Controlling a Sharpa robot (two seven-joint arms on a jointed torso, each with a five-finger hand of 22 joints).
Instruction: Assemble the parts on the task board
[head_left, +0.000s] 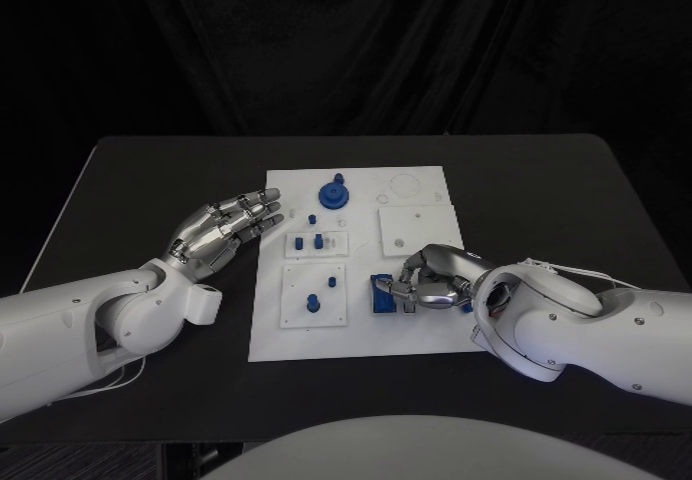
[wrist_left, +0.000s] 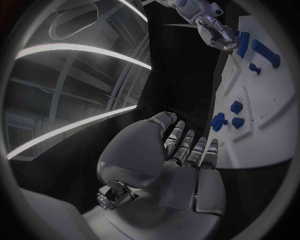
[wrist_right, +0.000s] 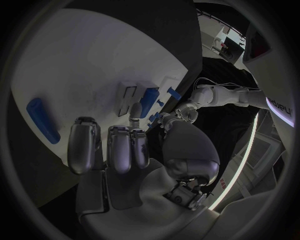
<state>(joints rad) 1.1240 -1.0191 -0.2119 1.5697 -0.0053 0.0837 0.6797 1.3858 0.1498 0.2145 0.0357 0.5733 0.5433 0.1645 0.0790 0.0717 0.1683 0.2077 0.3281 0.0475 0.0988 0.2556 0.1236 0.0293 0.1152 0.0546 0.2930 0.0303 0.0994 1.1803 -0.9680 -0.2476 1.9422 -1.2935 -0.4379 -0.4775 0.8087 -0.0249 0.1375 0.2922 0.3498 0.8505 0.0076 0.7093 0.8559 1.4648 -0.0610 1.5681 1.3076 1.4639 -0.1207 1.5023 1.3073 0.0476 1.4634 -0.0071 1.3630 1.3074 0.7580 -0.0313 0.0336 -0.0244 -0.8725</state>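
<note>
Right robot hand (head_left: 433, 280) on blue part (head_left: 384, 294)

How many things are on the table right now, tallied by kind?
blue parts: 9
raised white plates on the board: 3
task board: 1
hands, left hand and right hand: 2
Total: 15

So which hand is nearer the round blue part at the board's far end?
Left. The left hand hovers open just off the task board's edge, close beside the round blue part. The right hand is at the board's near half, over a blue block.
</note>
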